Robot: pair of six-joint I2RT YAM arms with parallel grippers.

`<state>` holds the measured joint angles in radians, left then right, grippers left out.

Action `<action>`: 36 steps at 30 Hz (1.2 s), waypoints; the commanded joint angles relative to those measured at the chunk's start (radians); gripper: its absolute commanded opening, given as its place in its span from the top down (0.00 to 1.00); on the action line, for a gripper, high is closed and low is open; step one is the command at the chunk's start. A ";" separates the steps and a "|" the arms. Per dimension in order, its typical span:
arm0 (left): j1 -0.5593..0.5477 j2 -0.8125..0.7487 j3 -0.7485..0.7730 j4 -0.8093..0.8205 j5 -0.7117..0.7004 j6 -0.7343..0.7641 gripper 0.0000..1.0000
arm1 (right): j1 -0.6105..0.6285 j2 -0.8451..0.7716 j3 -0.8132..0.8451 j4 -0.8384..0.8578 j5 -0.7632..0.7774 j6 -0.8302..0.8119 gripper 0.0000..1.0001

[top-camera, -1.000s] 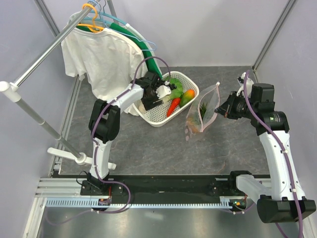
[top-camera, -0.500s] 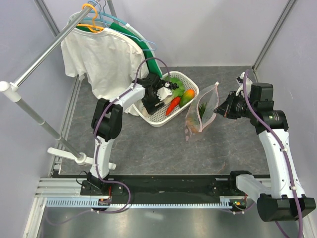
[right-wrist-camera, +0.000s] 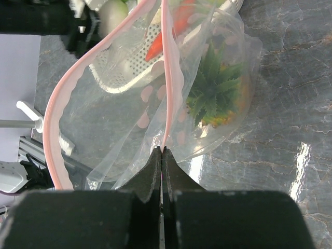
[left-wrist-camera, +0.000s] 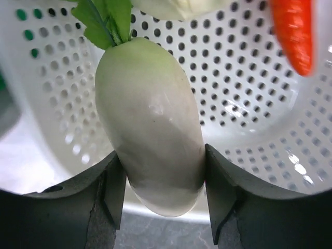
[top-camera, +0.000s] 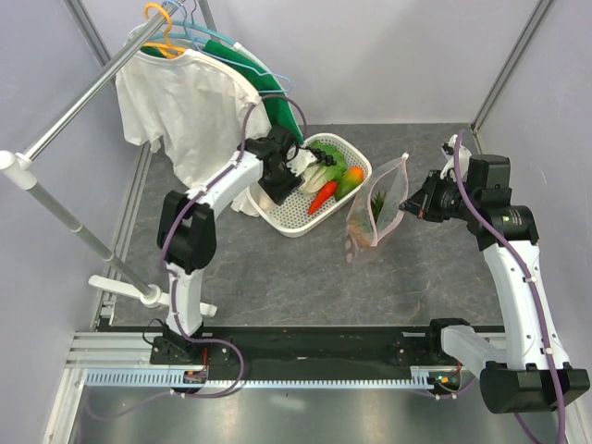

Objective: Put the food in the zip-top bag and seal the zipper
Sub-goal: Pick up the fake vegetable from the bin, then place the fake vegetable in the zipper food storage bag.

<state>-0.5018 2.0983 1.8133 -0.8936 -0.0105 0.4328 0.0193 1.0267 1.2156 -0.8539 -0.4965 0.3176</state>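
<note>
Barely under way. Inside the zip-top bag (top-camera: pixel 375 220), just right of the white basket (top-camera: pixel 294 222): only a green leafy piece (right-wrist-camera: pixel 210 93) with something orange beside it. Pinched in the fully closed right gripper (right-wrist-camera: pixel 162 155): one lip of the zipper (right-wrist-camera: pixel 168 78), mouth gaping. Clamped in the partly closed left gripper (left-wrist-camera: pixel 163 179), over the basket: a white radish (left-wrist-camera: pixel 150 119). Left to bag: that, the red chili (top-camera: pixel 322 196), the rest; then sealing.

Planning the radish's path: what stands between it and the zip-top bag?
The red chili and the green-orange fruit lie in the basket on the zip-top bag side of the white radish, then the basket's rim. Past that, nothing visible blocks the bag's open mouth.
</note>
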 commanded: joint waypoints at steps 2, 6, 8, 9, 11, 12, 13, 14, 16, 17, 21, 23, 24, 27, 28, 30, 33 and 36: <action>-0.038 -0.225 -0.055 -0.011 0.128 -0.002 0.73 | -0.004 -0.005 -0.008 0.044 -0.020 0.006 1.00; -0.072 -0.288 -0.066 -0.007 0.200 0.017 0.73 | -0.004 -0.002 -0.008 0.050 -0.017 0.011 1.00; -0.076 -0.322 -0.051 -0.005 0.268 0.000 0.74 | -0.004 -0.002 -0.007 0.056 -0.020 0.012 1.00; -0.076 -0.337 -0.045 -0.005 0.299 -0.006 0.74 | -0.002 -0.001 -0.008 0.061 -0.022 0.015 1.00; -0.076 -0.363 -0.028 0.007 0.404 -0.029 0.74 | -0.002 0.004 -0.010 0.067 -0.025 0.020 1.00; -0.078 -0.392 -0.020 0.025 0.444 -0.035 0.73 | -0.002 0.006 -0.010 0.072 -0.033 0.021 1.00; -0.083 -0.403 -0.011 0.030 0.480 -0.043 0.71 | -0.004 0.012 -0.011 0.075 -0.033 0.024 1.00; -0.087 -0.415 0.006 0.039 0.542 -0.058 0.70 | -0.002 0.012 -0.010 0.076 -0.036 0.026 1.00; -0.109 -0.437 0.030 0.054 0.593 -0.063 0.69 | -0.004 0.016 -0.013 0.084 -0.043 0.031 1.00; -0.116 -0.445 0.046 0.064 0.631 -0.075 0.68 | -0.002 0.016 -0.016 0.087 -0.047 0.032 1.00; -0.141 -0.451 0.099 0.116 0.690 -0.138 0.60 | -0.004 0.015 -0.019 0.093 -0.053 0.037 1.00; -0.146 -0.432 0.138 0.127 0.705 -0.166 0.60 | -0.002 0.015 -0.016 0.092 -0.054 0.035 1.00; -0.147 -0.428 0.153 0.127 0.716 -0.172 0.60 | -0.004 0.013 -0.018 0.092 -0.054 0.037 1.00; -0.153 -0.425 0.175 0.169 0.780 -0.236 0.64 | -0.004 0.013 -0.018 0.093 -0.056 0.037 1.00; -0.158 -0.437 0.170 0.221 0.796 -0.256 0.65 | -0.004 0.012 -0.016 0.093 -0.056 0.038 1.00; -0.178 -0.454 0.159 0.286 0.805 -0.319 0.66 | -0.004 0.013 -0.019 0.096 -0.062 0.044 1.00; -0.227 -0.491 0.113 0.416 0.778 -0.351 0.66 | -0.004 0.012 -0.022 0.107 -0.073 0.055 1.00; -0.270 -0.498 0.064 0.479 0.732 -0.341 0.65 | -0.002 0.010 -0.024 0.115 -0.079 0.064 1.00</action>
<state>-0.7074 1.6672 1.9091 -0.5964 0.7338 0.1478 0.0193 1.0439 1.2007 -0.7910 -0.5472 0.3611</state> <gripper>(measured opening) 0.617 0.007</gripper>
